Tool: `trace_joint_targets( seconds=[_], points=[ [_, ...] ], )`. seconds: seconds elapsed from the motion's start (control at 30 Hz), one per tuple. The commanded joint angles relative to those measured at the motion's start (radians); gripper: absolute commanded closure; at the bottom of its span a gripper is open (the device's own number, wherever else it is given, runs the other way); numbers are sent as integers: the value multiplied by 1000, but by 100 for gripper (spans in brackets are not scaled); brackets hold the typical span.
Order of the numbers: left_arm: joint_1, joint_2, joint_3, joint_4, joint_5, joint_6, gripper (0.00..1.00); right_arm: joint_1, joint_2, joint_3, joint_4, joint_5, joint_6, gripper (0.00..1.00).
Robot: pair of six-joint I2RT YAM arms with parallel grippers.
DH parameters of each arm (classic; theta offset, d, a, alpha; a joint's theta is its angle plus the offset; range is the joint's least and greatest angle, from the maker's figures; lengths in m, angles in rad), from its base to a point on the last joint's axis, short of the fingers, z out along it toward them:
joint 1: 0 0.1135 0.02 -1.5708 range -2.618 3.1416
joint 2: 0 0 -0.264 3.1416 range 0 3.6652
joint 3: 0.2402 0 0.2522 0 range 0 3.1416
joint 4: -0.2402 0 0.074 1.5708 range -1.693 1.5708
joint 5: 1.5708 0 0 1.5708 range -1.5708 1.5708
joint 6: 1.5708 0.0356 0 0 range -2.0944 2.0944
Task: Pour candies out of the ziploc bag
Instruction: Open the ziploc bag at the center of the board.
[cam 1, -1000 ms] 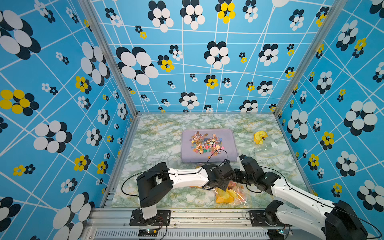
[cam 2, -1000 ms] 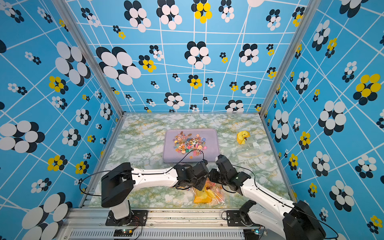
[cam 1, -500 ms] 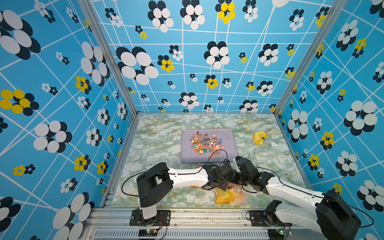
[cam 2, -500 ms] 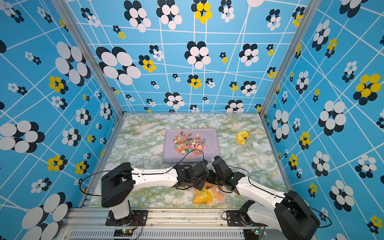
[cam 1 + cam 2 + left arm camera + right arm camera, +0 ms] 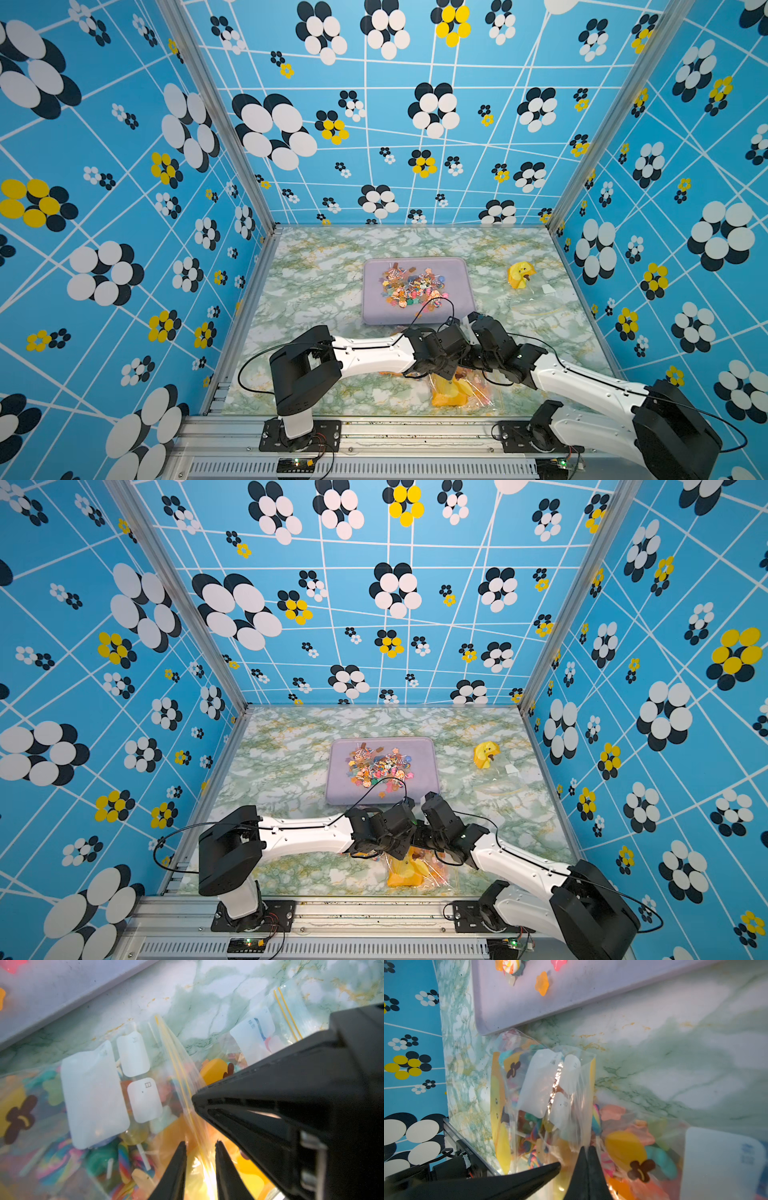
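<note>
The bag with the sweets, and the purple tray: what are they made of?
The bag: thin clear plastic film, glossy. It crinkles, catches the light, and the candies show through it. The tray: probably smooth, matte plastic in pale lilac, with rounded corners and a low raised rim; painted metal cannot be ruled out from its look.
</note>
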Motion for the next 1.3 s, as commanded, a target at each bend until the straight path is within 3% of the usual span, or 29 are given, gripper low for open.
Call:
trace_joint_targets(
  seconds=[0.0, 0.63, 0.97, 1.27],
  points=[
    [5, -25, -1, 7, 2, 2, 72, 7, -15, 36, -31, 1, -3, 99],
    [19, -20, -19, 39, 1, -17, 70, 7, -53, 26, 23, -39, 32, 100],
    [27, -40, -40, 48, -10, -23, 100, 7, -80, 32, 16, -30, 40, 100],
    [45, -94, -79, 59, -16, -22, 100, 7, -79, 43, -14, -14, 25, 100]
  ],
)
